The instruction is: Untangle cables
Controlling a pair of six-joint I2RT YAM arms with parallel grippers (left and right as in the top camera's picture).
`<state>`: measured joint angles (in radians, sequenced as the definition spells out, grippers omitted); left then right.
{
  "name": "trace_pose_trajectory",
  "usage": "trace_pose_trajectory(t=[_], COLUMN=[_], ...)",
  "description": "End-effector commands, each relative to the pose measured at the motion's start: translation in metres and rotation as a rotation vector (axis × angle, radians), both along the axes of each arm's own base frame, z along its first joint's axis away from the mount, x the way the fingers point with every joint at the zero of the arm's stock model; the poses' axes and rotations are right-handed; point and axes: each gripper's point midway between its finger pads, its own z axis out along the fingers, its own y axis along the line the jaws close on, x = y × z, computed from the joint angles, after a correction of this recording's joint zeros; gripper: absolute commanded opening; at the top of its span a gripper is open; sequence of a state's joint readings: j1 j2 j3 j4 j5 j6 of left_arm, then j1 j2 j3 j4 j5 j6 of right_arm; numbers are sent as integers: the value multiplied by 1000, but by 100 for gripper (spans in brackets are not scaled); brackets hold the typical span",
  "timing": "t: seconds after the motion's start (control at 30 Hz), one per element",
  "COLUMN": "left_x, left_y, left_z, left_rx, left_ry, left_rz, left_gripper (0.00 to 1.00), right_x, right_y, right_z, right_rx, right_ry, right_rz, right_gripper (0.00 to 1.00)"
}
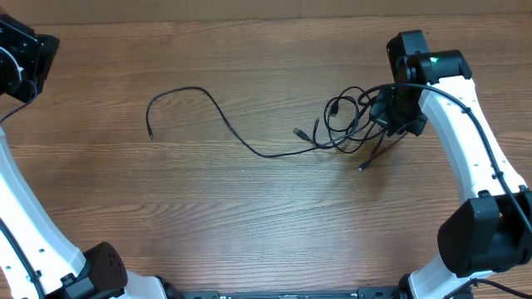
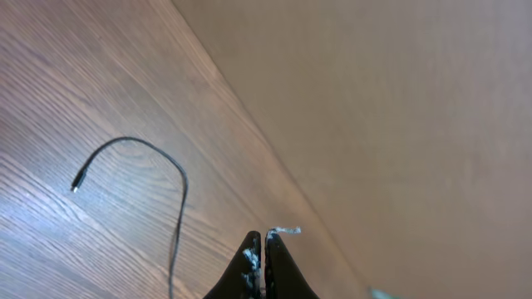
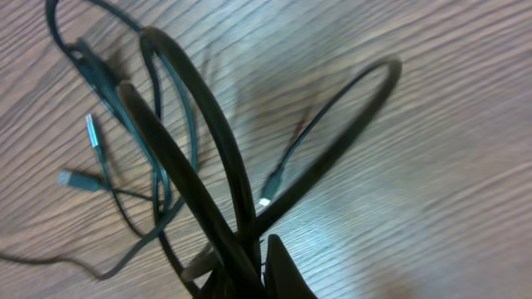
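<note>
Looking down on the cables (image 1: 353, 120), bunched right of centre on the table (image 1: 249, 216), one strand (image 1: 150, 116) trailing far left. Right gripper (image 1: 389, 112) buried in the bunch, grip unreadable from above. Settled up close at the right wrist: shut fingers (image 3: 287, 270) pinching dark loops, silvery plugs (image 3: 92, 131) lying loose. Left gripper (image 2: 264, 242) pressed closed, holding nothing, well apart from the bunch.

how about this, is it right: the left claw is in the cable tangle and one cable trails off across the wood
Not quite: the overhead view shows the right claw in the cable tangle, not the left. One cable does trail off across the wood.
</note>
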<state>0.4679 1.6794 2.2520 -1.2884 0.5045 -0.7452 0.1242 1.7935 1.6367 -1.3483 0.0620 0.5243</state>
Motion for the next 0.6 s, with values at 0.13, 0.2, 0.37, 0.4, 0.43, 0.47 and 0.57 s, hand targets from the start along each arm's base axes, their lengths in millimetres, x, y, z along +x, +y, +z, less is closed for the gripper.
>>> trace_pose_trajectory(t=[0.13,0.2,0.37,0.4,0.43,0.47,0.57], left_x=[-9,-13,-22,-24,-25,-27,-34], left_y=[-72,-96,-162,-172,-183,-192,-223], left_z=[-3,-8,-16,-18,-20,-21,-25], left_rx=[58,100,206,220,232,242,295], left_ry=[9,21,2,0,-3,-8,-36], left_rz=[-294,-396,-666,-708,-747,-783,-919], left_gripper=[19,28,88,91,92,94,100], right_x=[4,3,-1,-2,-3,-5,-10], right_y=[89,117,149,150,149,149,149], right_z=[32,63,165,183,200,212,251], right_rx=[491,665,907,909,907,910,926], right_ry=[-89,-163,-391,-427,-460,-481,-542], right_rz=[320,450,631,637,637,630,598], right_gripper=[4,4,4,4,4,4,4])
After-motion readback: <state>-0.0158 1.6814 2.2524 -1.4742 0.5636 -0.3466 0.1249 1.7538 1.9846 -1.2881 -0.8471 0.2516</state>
